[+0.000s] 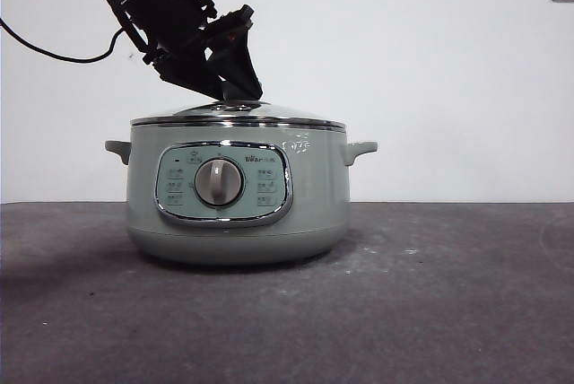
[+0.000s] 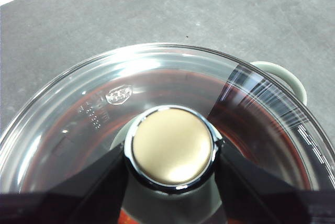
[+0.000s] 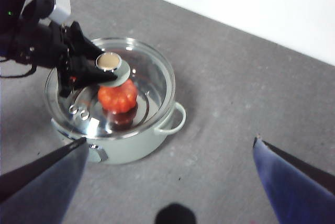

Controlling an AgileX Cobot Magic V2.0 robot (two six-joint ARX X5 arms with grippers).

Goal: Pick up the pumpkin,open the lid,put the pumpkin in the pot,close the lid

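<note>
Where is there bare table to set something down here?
Bare table lies in front of the pot and to both sides of it. Crowded only on top: the lid sits there, left claw at its knob. The right claw is open.

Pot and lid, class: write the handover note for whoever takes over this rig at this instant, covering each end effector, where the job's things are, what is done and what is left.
Left end effector: at the knob of the lid, one jaw on each side of it, gripping or about touching.
Right end effector: open, empty, held above the table away from the pot.
Pumpkin: inside the pot, seen through the glass.
Lid: looks seated on the pot's rim.
Done: pumpkin in, lid back on as far as the views show.
Left: release the knob, pull the left arm clear.
</note>
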